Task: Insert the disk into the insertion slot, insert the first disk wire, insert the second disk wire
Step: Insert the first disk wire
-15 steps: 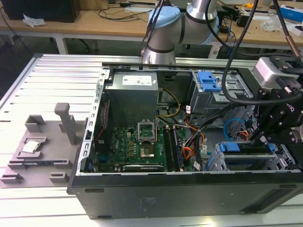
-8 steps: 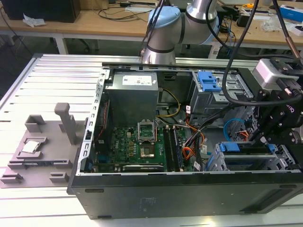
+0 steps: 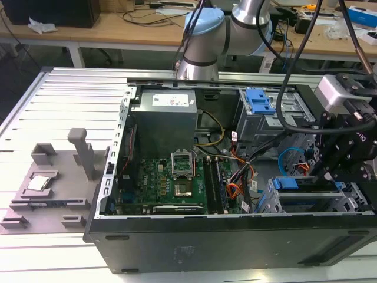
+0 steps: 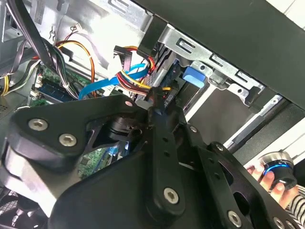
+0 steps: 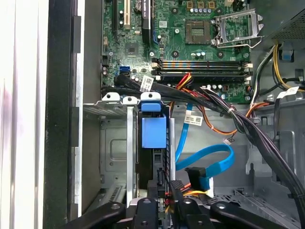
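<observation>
Gripper (image 5: 164,194) not yet clamped on the first disk wire (image 4: 135,82), I judge its plug should meet the disk (image 5: 153,131) just ahead squarely, without tilt.

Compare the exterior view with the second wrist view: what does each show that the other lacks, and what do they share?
Exterior view: the grey fixture plate beside the computer case, the power supply and the CPU socket. Second wrist view: a person's hand in a striped sleeve, around a round device with a blue ring. Shared: the blue data cable and the silver drive cage.
</observation>
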Tool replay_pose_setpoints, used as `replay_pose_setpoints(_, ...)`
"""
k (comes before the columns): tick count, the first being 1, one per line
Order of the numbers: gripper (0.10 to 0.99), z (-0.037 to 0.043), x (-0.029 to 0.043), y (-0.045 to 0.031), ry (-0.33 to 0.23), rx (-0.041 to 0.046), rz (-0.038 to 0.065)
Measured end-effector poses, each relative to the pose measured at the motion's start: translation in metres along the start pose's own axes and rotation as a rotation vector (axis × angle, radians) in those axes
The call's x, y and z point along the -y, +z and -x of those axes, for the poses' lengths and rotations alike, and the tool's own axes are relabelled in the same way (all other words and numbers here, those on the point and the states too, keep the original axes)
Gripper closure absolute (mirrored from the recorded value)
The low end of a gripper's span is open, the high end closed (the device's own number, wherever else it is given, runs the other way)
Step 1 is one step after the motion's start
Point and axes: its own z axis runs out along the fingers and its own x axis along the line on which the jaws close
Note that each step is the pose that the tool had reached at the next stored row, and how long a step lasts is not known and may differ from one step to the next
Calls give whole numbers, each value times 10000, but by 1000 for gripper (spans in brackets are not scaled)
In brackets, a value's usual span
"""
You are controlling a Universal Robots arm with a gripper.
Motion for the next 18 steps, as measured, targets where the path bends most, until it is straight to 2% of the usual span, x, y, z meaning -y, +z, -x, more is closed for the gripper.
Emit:
replay_pose_setpoints(1, 847, 0, -1, -14, 0, 2, 0)
replay_pose_setpoints(9, 847, 0, -24, -300, 0, 4, 0)
replay_pose_setpoints(15, 847, 0, -26, -323, 0, 5, 1)
replay_pose_setpoints(16, 863, 0, -26, -323, 0, 5, 1)
replay_pose_setpoints(17, 980, 0, -26, -324, 0, 5, 0)
replay_pose_setpoints(18, 980, 0, -26, -324, 0, 4, 0)
